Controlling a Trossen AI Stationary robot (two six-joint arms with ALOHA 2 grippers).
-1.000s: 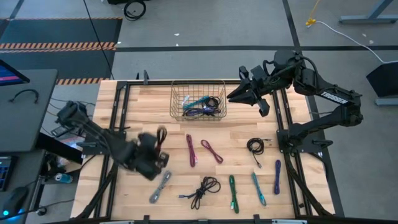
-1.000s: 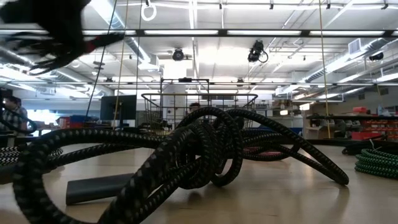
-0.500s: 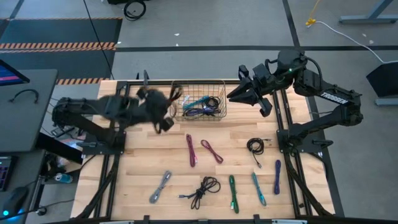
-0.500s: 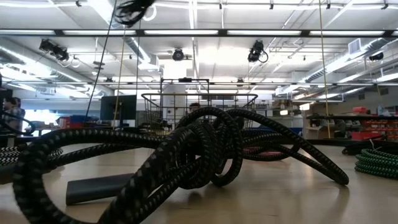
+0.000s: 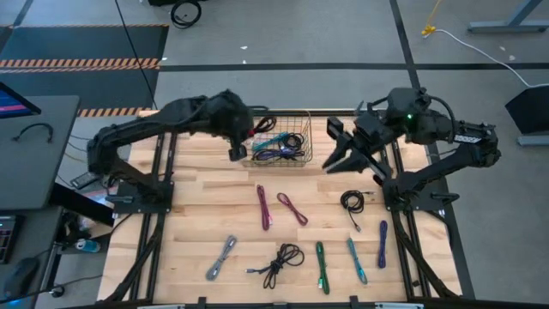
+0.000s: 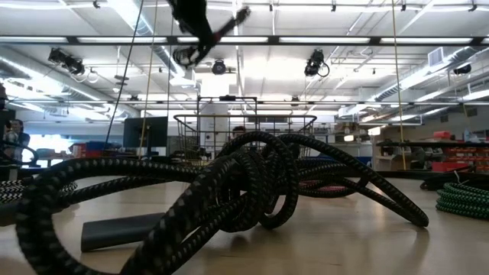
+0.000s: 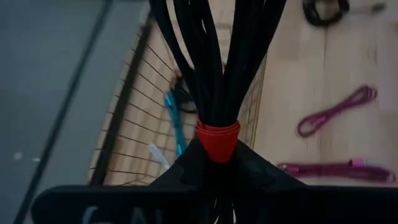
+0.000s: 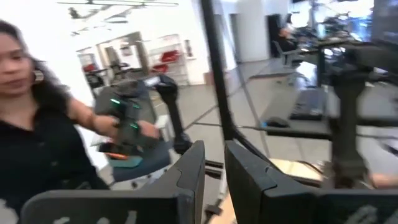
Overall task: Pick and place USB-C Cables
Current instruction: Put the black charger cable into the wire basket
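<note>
My left gripper (image 5: pixel 243 142) hangs over the left rim of the wire basket (image 5: pixel 307 137), shut on a bundled black USB-C cable (image 5: pixel 260 128) tied with a red band. The low view shows it high above the table (image 6: pixel 191 23). Teal, black and purple cables (image 5: pixel 279 148) lie in the basket. Two magenta cables (image 5: pixel 263 208) (image 5: pixel 292 209), a black one (image 5: pixel 352 202), purple (image 5: pixel 383 243), teal (image 5: pixel 357 259), green (image 5: pixel 321 266), black (image 5: pixel 281 262) and grey (image 5: pixel 220 257) lie flat on the tabletop. My right gripper (image 5: pixel 336 159) hovers right of the basket, its fingers (image 8: pixel 193 168) a narrow gap apart, empty. My left gripper pinches the black bundle between its two fingers right at the red band (image 7: pixel 217 138). The fingers slant downward from the table's left side. The bundle's strands (image 7: pixel 214 56) run on past the fingertips, lifted clear above the basket wall (image 7: pixel 134 124).
Bare wood lies between the basket and the row of cables. A black cable (image 6: pixel 244 191) sits close before the low camera. A person shows beyond the table in the right wrist view (image 8: pixel 37 124). Dark frame rails (image 5: pixel 163 197) run along both sides of the table.
My left gripper has risen from the near left part of the table, gone toward the far edge and then right to the basket's left rim, rolling as it went, with the black bundle carried clear. My right gripper has swung a little toward the near edge.
</note>
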